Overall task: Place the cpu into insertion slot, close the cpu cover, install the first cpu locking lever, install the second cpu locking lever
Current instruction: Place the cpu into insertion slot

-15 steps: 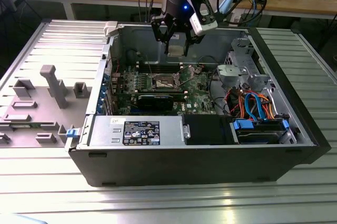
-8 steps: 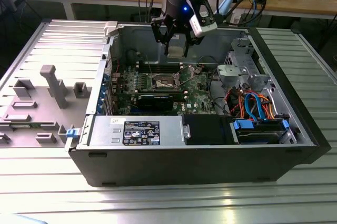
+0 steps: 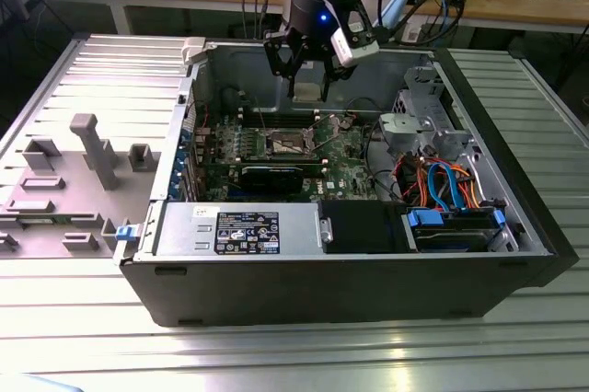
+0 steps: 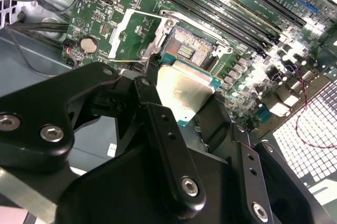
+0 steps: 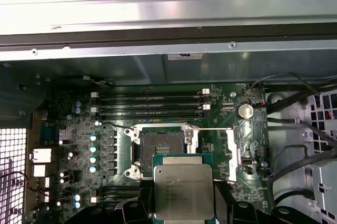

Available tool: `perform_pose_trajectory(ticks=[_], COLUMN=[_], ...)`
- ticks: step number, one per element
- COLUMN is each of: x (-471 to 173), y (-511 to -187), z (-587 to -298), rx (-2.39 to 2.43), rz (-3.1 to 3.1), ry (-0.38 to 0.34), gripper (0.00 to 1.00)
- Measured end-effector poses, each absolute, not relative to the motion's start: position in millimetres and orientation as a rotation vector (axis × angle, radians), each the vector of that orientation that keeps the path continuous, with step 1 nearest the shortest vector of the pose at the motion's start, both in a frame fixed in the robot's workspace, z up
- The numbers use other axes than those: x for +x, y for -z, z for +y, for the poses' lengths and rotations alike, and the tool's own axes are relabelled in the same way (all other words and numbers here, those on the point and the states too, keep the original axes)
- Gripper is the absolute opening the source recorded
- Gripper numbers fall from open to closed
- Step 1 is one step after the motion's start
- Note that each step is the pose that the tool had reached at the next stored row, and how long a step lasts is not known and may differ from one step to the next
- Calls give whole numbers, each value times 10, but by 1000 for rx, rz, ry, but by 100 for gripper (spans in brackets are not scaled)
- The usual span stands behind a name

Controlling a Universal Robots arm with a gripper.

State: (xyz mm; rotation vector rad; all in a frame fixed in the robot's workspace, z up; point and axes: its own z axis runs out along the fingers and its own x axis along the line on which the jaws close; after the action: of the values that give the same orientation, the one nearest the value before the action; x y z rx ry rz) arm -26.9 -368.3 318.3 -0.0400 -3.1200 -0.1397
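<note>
Metal bench (image 3: 276,355) carries open computer case (image 3: 350,291). Gripper (image 3: 308,86) fingers clamped on cpu (image 5: 183,190) edges; chip level above motherboard (image 5: 213,111), just short of slot (image 5: 160,148). Cover (image 4: 118,34) raised. Judgement: align corners, lower flat, no sliding.

At the upper middle of the frame, the arm reaches down into an open computer case (image 3: 276,291) lying on the ribbed metal table (image 3: 276,355). The claw (image 3: 308,86) grips the cpu (image 3: 310,92), holding it above the motherboard (image 3: 350,171) and apart from the insertion slot (image 3: 284,144), just below it in the frame. A grey fixture (image 3: 92,148) stands at the left.
</note>
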Motion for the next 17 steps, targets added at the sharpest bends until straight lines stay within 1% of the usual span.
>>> perform_pose_trajectory(ticks=[17], x=[-270], y=[-3130], z=[-3683], rx=[-40], rz=[-3120], ry=[138], gripper=[55])
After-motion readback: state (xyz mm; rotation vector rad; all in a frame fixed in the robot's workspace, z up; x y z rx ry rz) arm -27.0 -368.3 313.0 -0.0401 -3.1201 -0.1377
